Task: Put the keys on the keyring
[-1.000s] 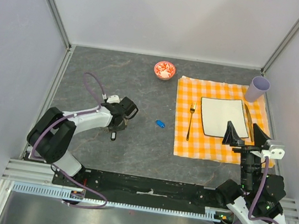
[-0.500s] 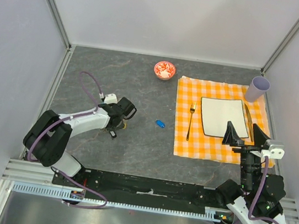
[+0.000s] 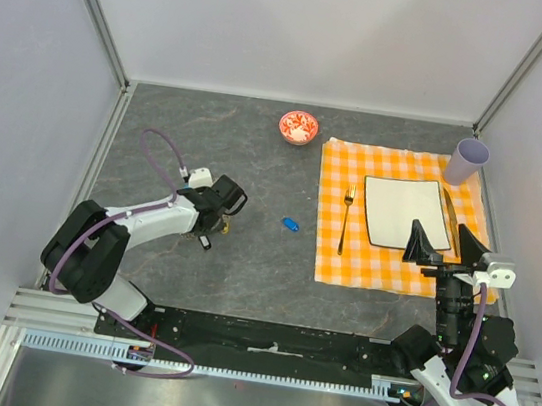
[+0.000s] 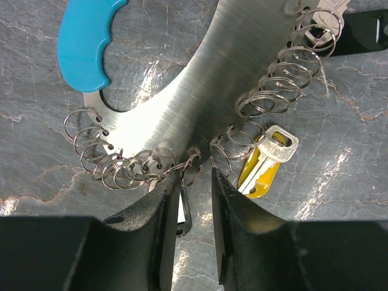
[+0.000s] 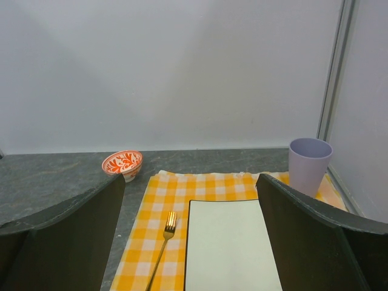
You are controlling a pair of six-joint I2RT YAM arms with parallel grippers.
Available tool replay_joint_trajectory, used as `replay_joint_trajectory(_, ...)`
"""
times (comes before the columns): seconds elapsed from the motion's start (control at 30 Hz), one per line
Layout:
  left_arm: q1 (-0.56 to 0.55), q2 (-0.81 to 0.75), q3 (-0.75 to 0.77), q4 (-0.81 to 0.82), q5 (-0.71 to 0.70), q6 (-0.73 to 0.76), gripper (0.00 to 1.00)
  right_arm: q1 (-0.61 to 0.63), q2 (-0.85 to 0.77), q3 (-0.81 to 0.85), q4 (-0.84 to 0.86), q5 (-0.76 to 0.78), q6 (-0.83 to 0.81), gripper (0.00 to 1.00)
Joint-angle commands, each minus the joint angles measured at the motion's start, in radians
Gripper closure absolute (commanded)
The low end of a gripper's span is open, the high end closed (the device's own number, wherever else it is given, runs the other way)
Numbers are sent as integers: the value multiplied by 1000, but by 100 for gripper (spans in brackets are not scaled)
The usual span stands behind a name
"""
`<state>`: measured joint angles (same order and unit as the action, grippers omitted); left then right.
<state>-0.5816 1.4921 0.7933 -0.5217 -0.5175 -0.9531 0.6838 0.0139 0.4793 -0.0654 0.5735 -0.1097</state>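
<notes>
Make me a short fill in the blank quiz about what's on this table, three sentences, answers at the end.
1. The fork lies on the checked cloth, left of the white ____.
2. The right gripper has its jaws ____.
3. The key beside the small rings has a ____ head.
Missing words: plate; open; silver.

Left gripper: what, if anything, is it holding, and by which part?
Nothing, apparently: the left gripper, open, straddles one small ring on the keyring.
</notes>
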Motion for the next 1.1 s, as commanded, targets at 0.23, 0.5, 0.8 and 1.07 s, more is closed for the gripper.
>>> replay_joint_trajectory(0.23, 5, -13, -29, 28, -13, -16, 71, 8, -9, 7, 13, 12, -10, 2)
replay_joint_trajectory(0.5, 8, -1, -11, 29, -35, 2, 71, 11, -9, 10, 12, 14, -13, 2)
replay_joint_trajectory(0.8, 29, -16, -3, 31, -29, 16, 71, 11, -9, 8, 10, 14, -13, 2)
replay_joint_trajectory(1.07, 45, -30, 0, 37, -12, 28, 73, 13, -9, 8, 10, 14, -12, 2)
